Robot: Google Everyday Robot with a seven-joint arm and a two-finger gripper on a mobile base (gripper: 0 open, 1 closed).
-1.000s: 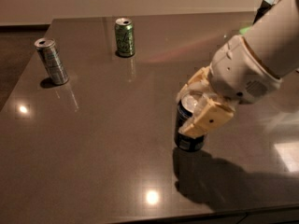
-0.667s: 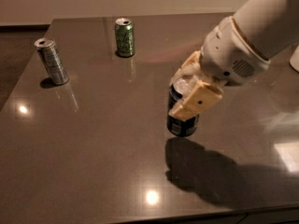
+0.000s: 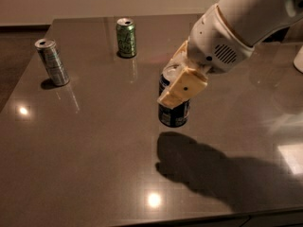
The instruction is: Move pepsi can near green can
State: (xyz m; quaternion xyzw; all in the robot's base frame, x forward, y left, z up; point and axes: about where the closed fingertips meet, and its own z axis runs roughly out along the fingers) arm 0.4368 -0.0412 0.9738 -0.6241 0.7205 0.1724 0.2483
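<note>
Camera view: the cream gripper (image 3: 174,91), jaws clamped on the dark navy-blue pepsi can (image 3: 174,115), has carried it left since a second ago and holds it just off the glossy dark surface (image 3: 94,141). The light green can (image 3: 126,38) stands well apart, back-left. A silver-grey patterned can (image 3: 52,63) stands farther left, off that line.

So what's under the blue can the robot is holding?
Only bare table and a dark shadow. The gripper, shut on the pepsi can, holds it slightly above the surface. The can's underside faces down, so it cannot be seen.
</note>
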